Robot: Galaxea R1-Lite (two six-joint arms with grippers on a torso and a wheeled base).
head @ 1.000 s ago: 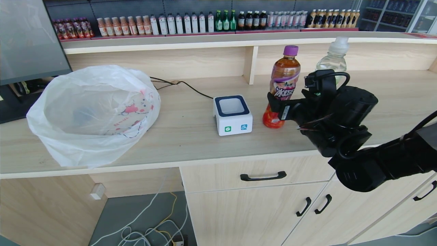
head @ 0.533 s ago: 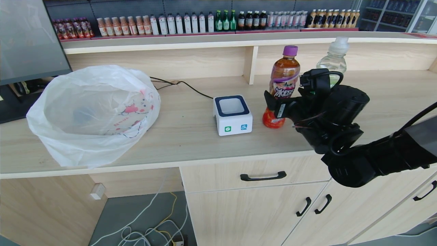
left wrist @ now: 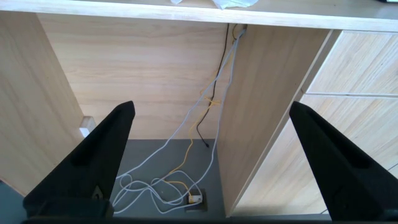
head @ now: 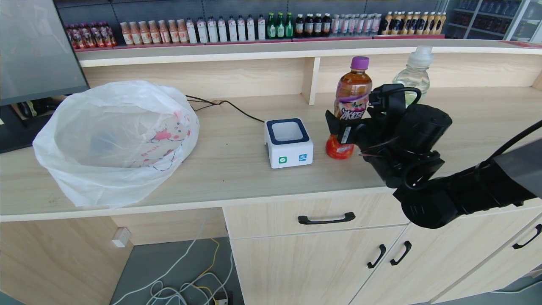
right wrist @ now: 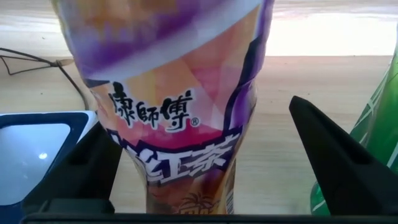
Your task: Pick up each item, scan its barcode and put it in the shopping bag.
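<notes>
An orange tea bottle with a purple cap stands upright on the wooden counter, right of the white scanner box. My right gripper is open around the bottle's lower half, one finger on each side. In the right wrist view the bottle stands between the dark fingers, with a gap only to the right one. A clear bottle with a white cap stands behind the arm. The white shopping bag sits open at the counter's left. My left gripper is open in front of the counter's edge, holding nothing.
A cable runs from the scanner toward the back wall. A vertical divider rises behind the scanner. A dark monitor stands at far left. Drawers with black handles sit under the counter, and loose cables lie on the floor.
My right arm has moved only slightly left, its open fingers still at the tea bottle. Bottle, scanner and bag have not moved.
</notes>
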